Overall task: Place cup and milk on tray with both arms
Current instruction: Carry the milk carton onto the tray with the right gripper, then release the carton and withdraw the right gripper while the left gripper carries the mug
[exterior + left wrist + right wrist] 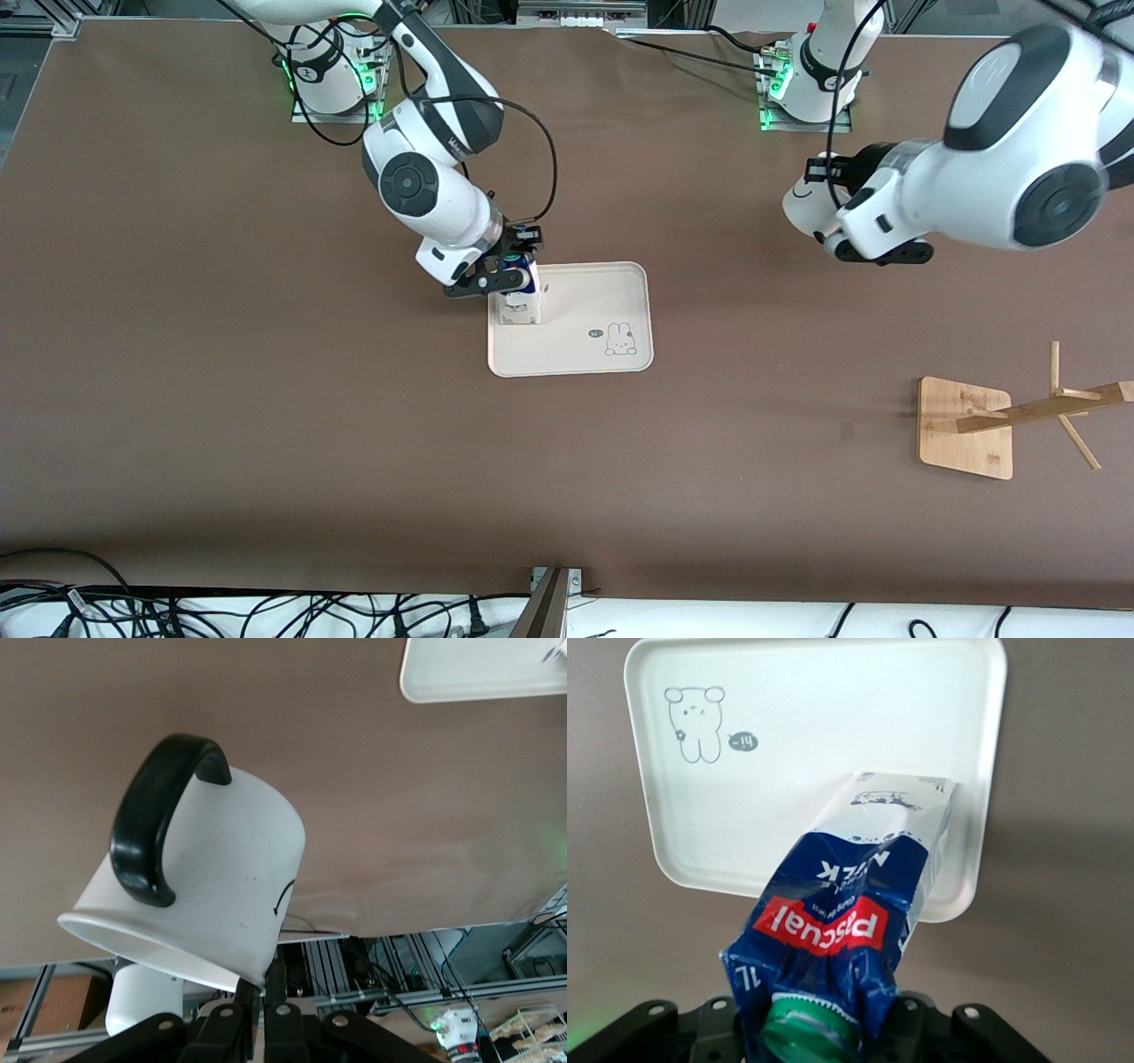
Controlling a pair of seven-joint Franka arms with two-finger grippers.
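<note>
The milk carton [519,301], dark blue and white with red print and a round green cap, stands upright on the cream tray [585,354], at the corner of the tray toward the right arm's end of the table and farther from the front camera. The right gripper [509,275] is closed on the carton's gabled top, its 2 fingers pinching the crumpled upper part just by the cap; the right wrist view shows the cap [811,1032] held between the black fingers and the carton's base resting on the tray's surface inside the rim. The tray lies flat near the middle of the table, with a small bunny drawing [620,339] at the side toward the left arm's end. The white cup [808,206] is up in the air, well apart from the tray, over bare brown table [266,399] in front of the left arm's base. The left gripper [259,997] is closed on the cup's rim, and the left wrist view shows the mug tilted, its black loop handle [155,815] and a stroke of black drawing on its side facing the camera. A wooden rack [966,428] with a square base and slanted pegs stands toward the left arm's end of the table, nearer to the front camera than the tray.
</note>
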